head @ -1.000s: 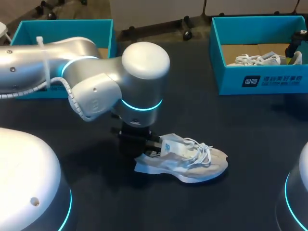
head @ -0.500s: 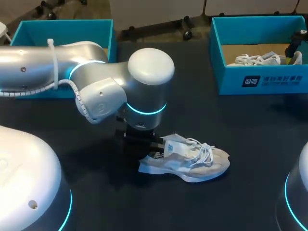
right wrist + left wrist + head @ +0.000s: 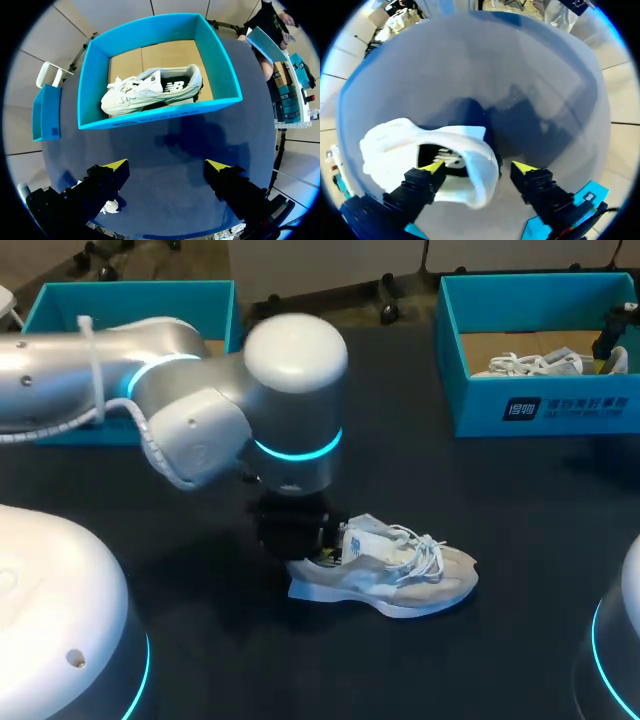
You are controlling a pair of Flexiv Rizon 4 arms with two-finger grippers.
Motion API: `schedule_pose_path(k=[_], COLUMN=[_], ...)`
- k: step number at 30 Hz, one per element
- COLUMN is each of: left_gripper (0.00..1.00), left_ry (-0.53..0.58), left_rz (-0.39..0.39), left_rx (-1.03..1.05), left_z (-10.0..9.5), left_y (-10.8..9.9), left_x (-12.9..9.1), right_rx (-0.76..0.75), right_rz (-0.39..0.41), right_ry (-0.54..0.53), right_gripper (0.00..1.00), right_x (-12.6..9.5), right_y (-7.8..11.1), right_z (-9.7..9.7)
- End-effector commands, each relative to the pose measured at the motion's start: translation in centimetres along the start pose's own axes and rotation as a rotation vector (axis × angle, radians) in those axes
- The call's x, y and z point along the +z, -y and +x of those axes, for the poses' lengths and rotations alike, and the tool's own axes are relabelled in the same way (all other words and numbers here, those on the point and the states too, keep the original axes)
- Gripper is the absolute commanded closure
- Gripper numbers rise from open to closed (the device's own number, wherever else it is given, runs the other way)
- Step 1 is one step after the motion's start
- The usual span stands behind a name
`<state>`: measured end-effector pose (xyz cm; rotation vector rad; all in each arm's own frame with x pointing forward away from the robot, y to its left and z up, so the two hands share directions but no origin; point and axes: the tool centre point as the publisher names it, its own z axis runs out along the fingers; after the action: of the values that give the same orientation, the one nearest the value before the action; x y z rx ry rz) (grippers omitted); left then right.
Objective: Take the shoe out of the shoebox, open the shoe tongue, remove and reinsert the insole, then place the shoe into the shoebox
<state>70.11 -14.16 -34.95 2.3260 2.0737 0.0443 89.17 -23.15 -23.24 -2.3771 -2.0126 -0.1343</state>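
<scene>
The shoe (image 3: 395, 580) is out of its box and is seen lying on its sole on the desk (image 3: 400, 470), toe pointed towards the right arm's side. Its tongue (image 3: 362, 536) appears lifted and the laces (image 3: 420, 555) are loose, so the tongue step is judged to be done. The insole step is taken to be in hand.

The left arm (image 3: 200, 420) is brought down over the heel. In the left wrist view the left jaws are spread and set astride the heel wall. One finger (image 3: 434, 167) is placed inside the opening, above the dark lining, and the other finger (image 3: 522, 167) is kept outside, apart from the shoe (image 3: 390, 150). Nothing is pinched.

The next move is judged to need the left hand lifted clear of the shoe. The jaws would be kept open as they are drawn away, with the insole left in the shoe. Whether the insole is loose cannot be told.

The right jaws are also spread and hold nothing. They are held above the desk, with the right box (image 3: 160, 116) ahead of them. That box (image 3: 560, 405) is seen to hold a second shoe (image 3: 150, 90), laid on its side on the brown cardboard floor. The left box (image 3: 130, 302) is partly covered by the left arm, and its contents cannot be made out.
</scene>
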Motion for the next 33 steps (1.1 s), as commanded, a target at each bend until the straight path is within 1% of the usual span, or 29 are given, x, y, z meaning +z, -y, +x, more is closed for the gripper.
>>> schedule_pose_path(k=[1, 3, 5, 7, 11, 13, 14, 16, 31, 33], left_gripper=[0.00, 0.00, 0.00, 0.00, 0.00, 0.00, 0.00, 0.00, 0.00, 0.00], left_ry=[0.138, 0.168, 0.212, 0.241, 0.313, 0.351, 0.373, 0.379, 0.379, 0.389], left_rz=[0.009, 0.031, 0.089, 0.133, 0.237, 0.253, 0.292, 0.330, 0.330, 0.347], left_rx=[-0.058, -0.121, -0.209, -0.307, -0.420, -0.477, -0.513, -0.594, -0.594, -0.680], left_z=[3.8, 4.5, 5.1, 5.7, 6.9, 7.6, 7.9, 8.7, 8.7, 8.9], left_y=[1.3, 1.7, 2.1, 2.5, 3.5, 4.0, 4.2, 4.2, 4.2, 3.8], left_x=[-6.5, -8.0, -9.2, -10.0, -10.8, -11.1, -11.1, -11.1, -11.1, -10.4], right_rx=[0.001, 0.001, 0.001, 0.001, 0.001, 0.001, 0.001, 0.001, 0.001, 0.001], right_rz=[0.000, 0.000, 0.000, 0.000, 0.000, 0.000, 0.000, 0.000, 0.000, 0.000], right_ry=[0.000, 0.000, 0.000, 0.000, 0.000, 0.000, 0.000, 0.000, 0.000, 0.000], right_gripper=[0.00, 0.00, 0.00, 0.00, 0.00, 0.00, 0.00, 0.00, 0.00, 0.00], right_x=[0.0, 0.0, 0.0, 0.0, 0.0, 0.0, 0.0, 0.0, 0.0, 0.0], right_y=[0.0, 0.0, 0.0, 0.0, 0.0, 0.0, 0.0, 0.0, 0.0, 0.0], right_z=[0.0, 0.0, 0.0, 0.0, 0.0, 0.0, 0.0, 0.0, 0.0, 0.0])
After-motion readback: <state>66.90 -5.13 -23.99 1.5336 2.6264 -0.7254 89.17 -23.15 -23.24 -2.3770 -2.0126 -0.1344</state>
